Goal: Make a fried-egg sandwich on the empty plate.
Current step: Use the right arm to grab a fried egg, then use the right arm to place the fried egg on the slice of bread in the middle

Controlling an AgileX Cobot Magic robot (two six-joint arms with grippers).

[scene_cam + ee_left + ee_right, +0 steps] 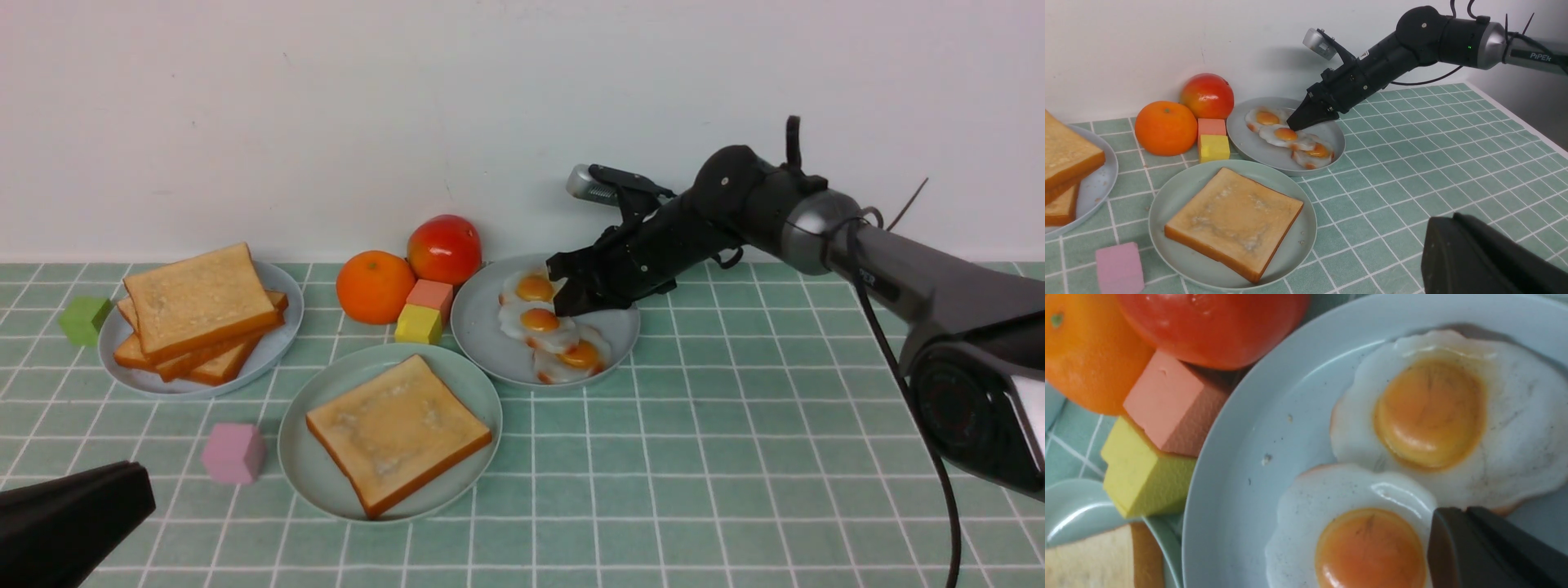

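Sandwich so far: you see the mint plate [306, 465] near centre, and behind it to the right the grey-blue plate [482, 335]. One toast slice [398, 431] lies on the mint plate. The right gripper [565, 306] partly covers the middle fried egg [535, 321], fingers together at its edge; whether they pinch it is hidden. Your left gripper [122, 498], cut off near left, is closed.

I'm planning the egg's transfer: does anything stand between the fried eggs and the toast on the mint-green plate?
Nothing visible does. The pale grey-blue plate of white fried eggs sits beside the round mint-green plate holding the square golden toast slice; the yellow cube stands left of that gap.
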